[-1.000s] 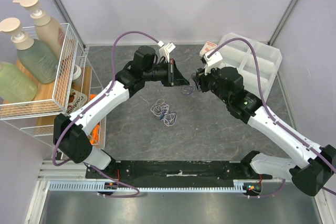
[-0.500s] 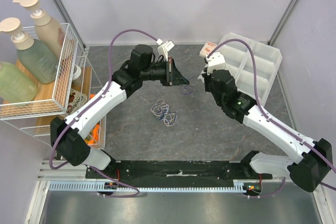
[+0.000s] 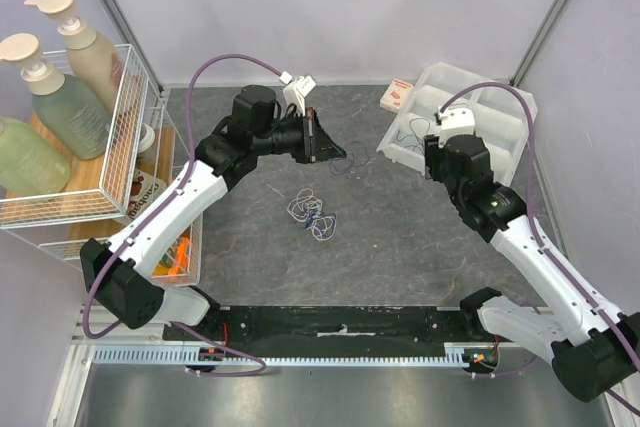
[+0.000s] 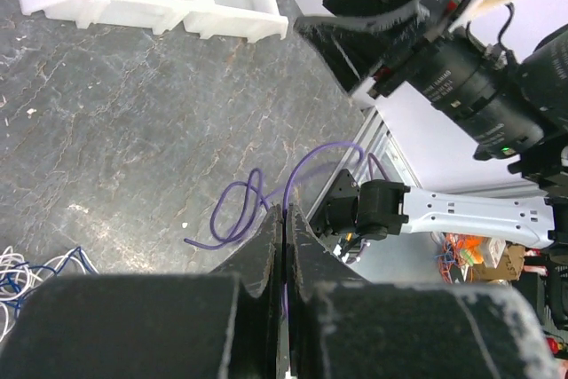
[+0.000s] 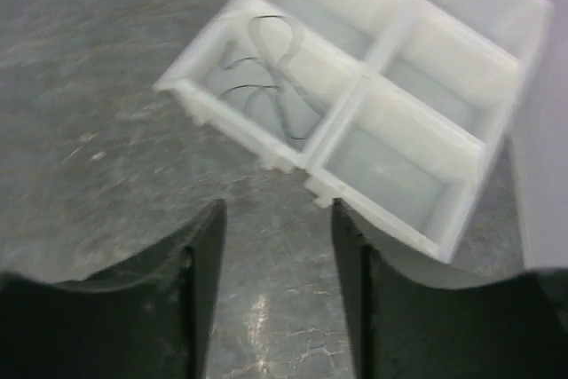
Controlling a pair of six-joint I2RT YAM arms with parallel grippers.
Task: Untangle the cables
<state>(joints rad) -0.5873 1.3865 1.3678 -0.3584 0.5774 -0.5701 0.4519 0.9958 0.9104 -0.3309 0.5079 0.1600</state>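
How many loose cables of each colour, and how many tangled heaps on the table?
Purple cable, in left gripper: 1
Black cable, in tray: 1
Tangled heap, white and blue: 1
Total: 3

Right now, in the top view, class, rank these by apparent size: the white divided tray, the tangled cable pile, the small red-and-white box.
1. white divided tray, clearly largest.
2. tangled cable pile, by its loose spread.
3. red-and-white box, clearly smaller.
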